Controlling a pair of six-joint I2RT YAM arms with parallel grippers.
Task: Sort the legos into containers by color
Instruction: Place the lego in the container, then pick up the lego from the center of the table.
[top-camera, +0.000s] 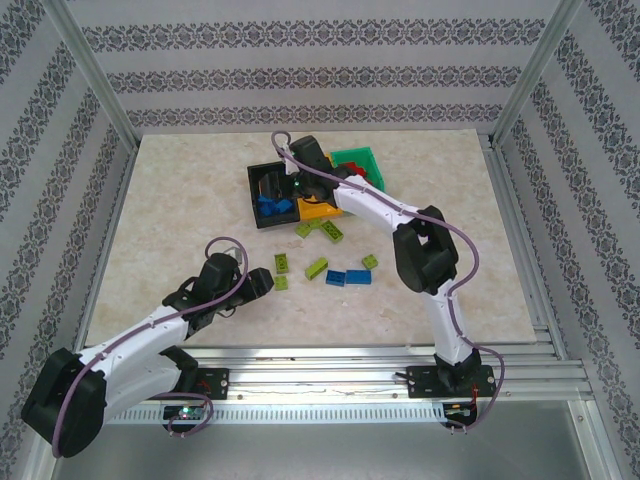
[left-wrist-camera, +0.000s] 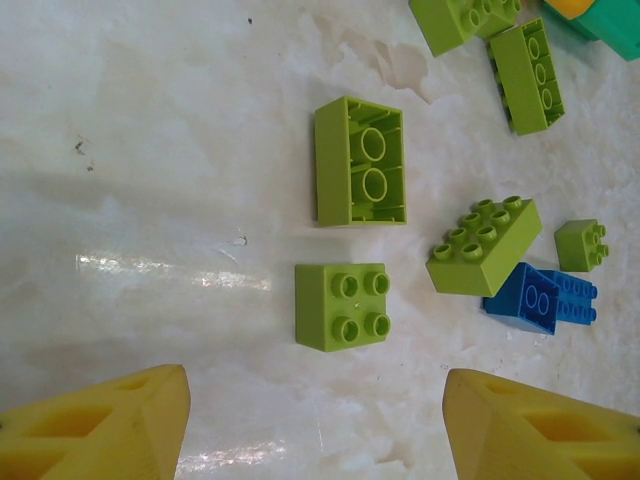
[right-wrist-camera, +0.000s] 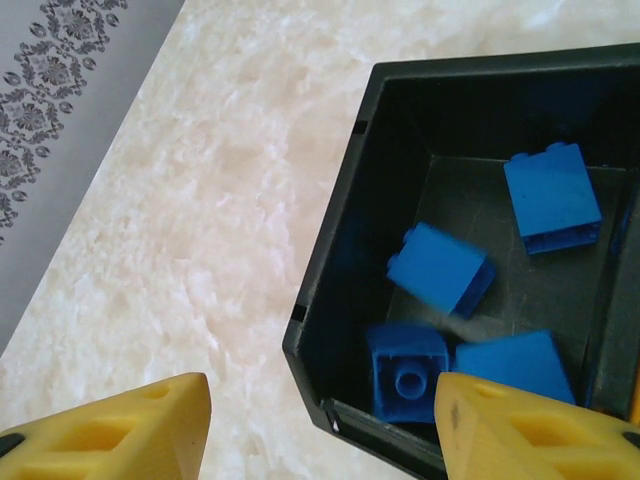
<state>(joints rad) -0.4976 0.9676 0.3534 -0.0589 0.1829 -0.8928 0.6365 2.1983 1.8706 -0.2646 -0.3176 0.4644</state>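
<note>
My right gripper (right-wrist-camera: 322, 392) (top-camera: 283, 186) hangs open over the black bin (right-wrist-camera: 330, 250) (top-camera: 256, 178). Nothing is between its fingers. Several blue legos (right-wrist-camera: 551, 197) lie inside that bin, and one blue brick (right-wrist-camera: 440, 268) looks blurred. The orange-yellow bin (top-camera: 322, 211) and the teal green bin (top-camera: 362, 156) stand just right of the black one. My left gripper (left-wrist-camera: 315, 392) (top-camera: 263, 287) is open and empty, just short of a lime 2x2 brick (left-wrist-camera: 342, 305). Beyond it lie an upturned lime brick (left-wrist-camera: 362, 162), a longer lime brick (left-wrist-camera: 484, 246) and a blue brick (left-wrist-camera: 540, 297).
More lime legos (top-camera: 328, 231) lie loose in front of the bins, with two blue ones (top-camera: 347, 277) near the table's middle. Something red (top-camera: 361, 171) shows in the teal bin beside the right arm. Metal frame posts and patterned walls ring the marble tabletop (top-camera: 180, 220).
</note>
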